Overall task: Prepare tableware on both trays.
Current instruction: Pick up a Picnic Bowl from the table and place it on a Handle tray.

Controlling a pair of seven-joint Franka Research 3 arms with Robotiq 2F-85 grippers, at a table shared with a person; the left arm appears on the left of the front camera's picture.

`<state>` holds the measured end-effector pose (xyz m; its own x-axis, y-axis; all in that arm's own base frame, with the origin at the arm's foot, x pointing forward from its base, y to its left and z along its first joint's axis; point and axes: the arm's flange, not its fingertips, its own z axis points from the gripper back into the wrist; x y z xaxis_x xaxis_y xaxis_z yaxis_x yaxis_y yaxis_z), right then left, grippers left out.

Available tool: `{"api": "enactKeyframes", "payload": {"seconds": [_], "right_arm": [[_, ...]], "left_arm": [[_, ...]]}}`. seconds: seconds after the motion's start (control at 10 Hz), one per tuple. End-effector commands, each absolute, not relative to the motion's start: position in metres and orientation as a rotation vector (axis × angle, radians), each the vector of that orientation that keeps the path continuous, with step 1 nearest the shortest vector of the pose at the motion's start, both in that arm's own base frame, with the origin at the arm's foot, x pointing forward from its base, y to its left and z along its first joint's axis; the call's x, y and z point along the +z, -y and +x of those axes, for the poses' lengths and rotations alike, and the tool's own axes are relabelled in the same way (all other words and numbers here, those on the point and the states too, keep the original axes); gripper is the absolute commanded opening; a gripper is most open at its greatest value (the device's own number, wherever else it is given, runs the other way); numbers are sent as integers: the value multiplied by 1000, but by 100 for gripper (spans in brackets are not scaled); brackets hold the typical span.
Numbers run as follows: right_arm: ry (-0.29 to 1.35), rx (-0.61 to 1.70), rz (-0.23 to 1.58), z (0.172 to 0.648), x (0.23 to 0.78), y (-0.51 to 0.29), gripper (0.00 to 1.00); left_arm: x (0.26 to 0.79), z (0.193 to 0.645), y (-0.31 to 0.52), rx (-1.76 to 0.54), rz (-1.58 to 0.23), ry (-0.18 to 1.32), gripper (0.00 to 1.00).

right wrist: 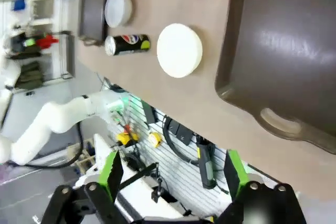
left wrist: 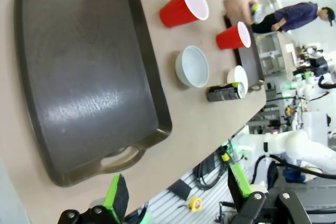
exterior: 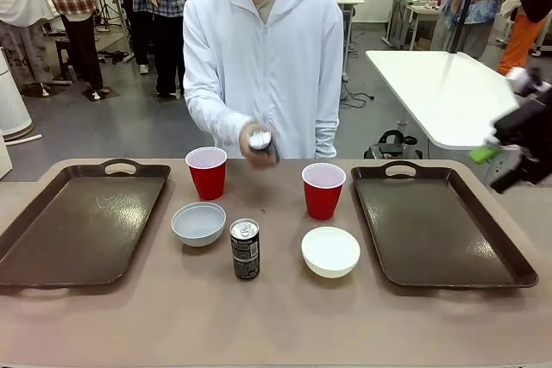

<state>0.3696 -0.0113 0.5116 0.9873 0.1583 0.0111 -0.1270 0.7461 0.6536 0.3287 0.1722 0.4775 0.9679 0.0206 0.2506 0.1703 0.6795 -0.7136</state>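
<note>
Two dark brown trays lie empty, one at the left (exterior: 82, 226) and one at the right (exterior: 440, 221). Between them stand two red cups (exterior: 207, 172) (exterior: 323, 190), two white bowls (exterior: 198, 223) (exterior: 330, 252) and one black can (exterior: 245, 249). The person's hand (exterior: 259, 148) holds a second can (exterior: 260, 140) above the table's far middle. My right gripper (exterior: 496, 170) hovers open at the right of the front view. In the right wrist view it (right wrist: 172, 177) is open past the table's edge. My left gripper (left wrist: 177, 192) is open, off the left tray's (left wrist: 84, 72) near end.
The tan table (exterior: 276, 316) has free room along its front edge. A white table (exterior: 448, 92) stands behind at the right, and people stand farther back. The person in a white hoodie (exterior: 263, 49) is at the far side.
</note>
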Motion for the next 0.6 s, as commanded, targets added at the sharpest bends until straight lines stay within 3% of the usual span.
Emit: {"api": "enactKeyframes", "payload": {"seconds": [0.0, 0.5], "right_arm": [[-112, 74, 499, 397, 522, -36, 100], [-69, -80, 94, 441, 470, -145, 100]], "left_arm": [[478, 328, -174, -87, -828, 251, 100], [478, 328, -174, -87, -828, 251, 100]]}}
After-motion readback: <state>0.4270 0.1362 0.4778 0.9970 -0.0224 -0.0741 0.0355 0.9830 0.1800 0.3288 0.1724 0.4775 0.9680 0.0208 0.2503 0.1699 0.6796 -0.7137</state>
